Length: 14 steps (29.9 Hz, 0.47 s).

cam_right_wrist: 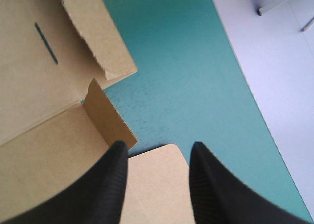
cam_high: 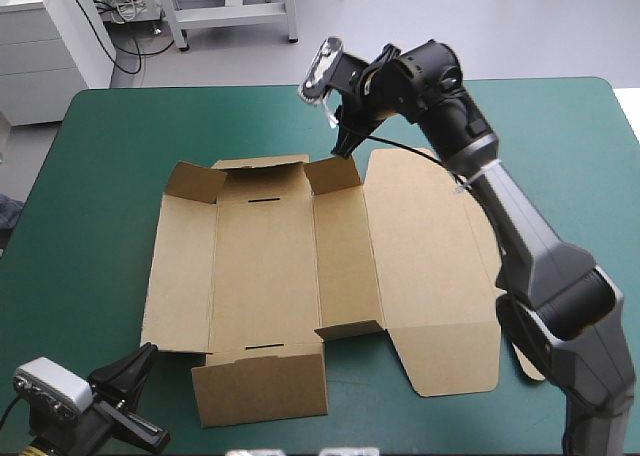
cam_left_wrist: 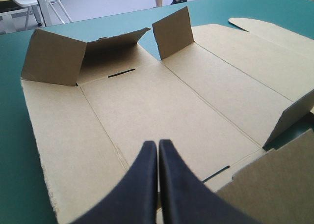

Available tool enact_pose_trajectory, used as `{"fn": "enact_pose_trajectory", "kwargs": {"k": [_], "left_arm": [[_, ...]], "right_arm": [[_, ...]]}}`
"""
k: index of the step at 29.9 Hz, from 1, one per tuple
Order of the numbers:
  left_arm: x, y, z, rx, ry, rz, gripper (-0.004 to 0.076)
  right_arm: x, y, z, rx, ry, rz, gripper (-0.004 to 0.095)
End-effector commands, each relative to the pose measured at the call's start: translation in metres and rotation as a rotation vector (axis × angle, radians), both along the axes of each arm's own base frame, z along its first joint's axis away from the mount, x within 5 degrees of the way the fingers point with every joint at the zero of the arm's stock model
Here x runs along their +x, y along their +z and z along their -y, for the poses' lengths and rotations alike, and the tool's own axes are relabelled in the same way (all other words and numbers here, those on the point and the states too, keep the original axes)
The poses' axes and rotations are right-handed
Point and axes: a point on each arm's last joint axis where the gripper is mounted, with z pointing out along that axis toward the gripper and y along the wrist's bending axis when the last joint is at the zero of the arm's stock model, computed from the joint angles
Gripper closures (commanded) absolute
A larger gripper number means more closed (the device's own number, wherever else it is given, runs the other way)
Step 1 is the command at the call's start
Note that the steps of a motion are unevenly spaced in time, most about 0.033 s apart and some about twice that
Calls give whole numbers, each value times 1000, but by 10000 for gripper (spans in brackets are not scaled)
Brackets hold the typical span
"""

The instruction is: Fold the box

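Now, at the near left corner of the table (cam_high: 95,166) my left pincer (cam_left_wrist: 158,144) is clenched and points toward the box (cam_high: 265,276). The brown box lies opened in the middle, its far flaps raised. My right pincer (cam_right_wrist: 157,146) is released, over the lid's far edge.

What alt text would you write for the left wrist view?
A brown box lies mostly flat on the teal-green table, several flaps raised. The left end effector, fingers shut, points across it.
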Motion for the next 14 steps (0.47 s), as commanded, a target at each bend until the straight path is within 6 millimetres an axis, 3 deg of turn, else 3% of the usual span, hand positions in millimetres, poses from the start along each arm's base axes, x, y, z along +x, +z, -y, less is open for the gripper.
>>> {"fn": "enact_pose_trajectory", "kwargs": {"k": [1, 3, 6, 14], "left_arm": [[2, 13, 0, -51, 14, 68, 731], [2, 13, 0, -51, 14, 68, 731], [2, 13, 0, -51, 14, 68, 731], [2, 13, 0, -50, 15, 68, 731]], "right_arm": [[-52, 73, 37, 205, -86, 134, 821], [-75, 87, 51, 252, -111, 136, 922], [-108, 97, 71, 285, -132, 127, 924], [-202, 79, 128, 358, -168, 87, 923]]}}
